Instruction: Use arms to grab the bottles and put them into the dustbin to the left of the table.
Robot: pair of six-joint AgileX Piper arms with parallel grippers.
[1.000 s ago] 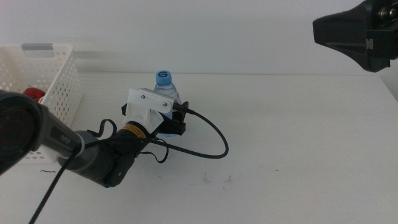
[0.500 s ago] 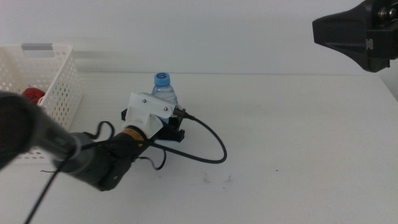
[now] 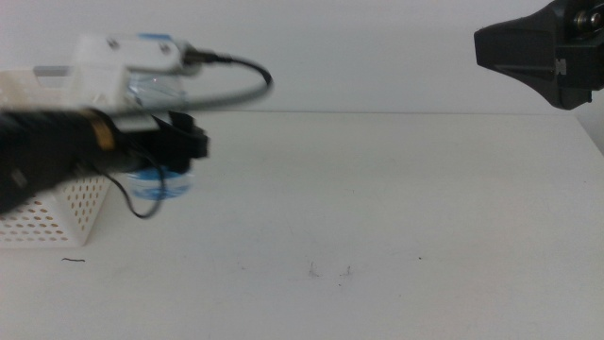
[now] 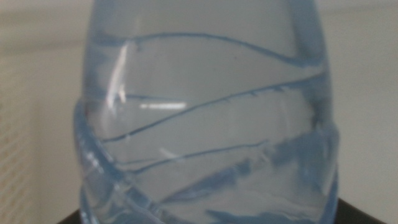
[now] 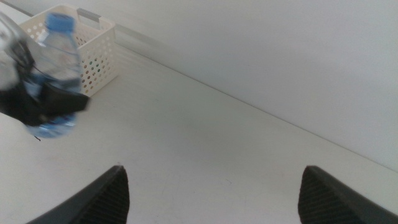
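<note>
Since 0.5 s ago the left gripper (image 3: 175,142) has lifted the bottle (image 3: 160,184) off the table (image 3: 396,217) and swung it left; it now hangs in the air beside the bin (image 3: 57,212), near its right wall. Motion blur on the arm. Jaws clamped on the bottle body, which fills the left wrist view (image 4: 205,124). Right gripper (image 5: 211,186) waits high at upper right, jaws spread wide, holding nothing. The right wrist view shows the bottle (image 5: 59,68) upright, blue cap up.

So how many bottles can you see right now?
1. A clear water bottle is held in the left claw, lifted beside the white basket. Others may lie hidden inside the basket.
</note>
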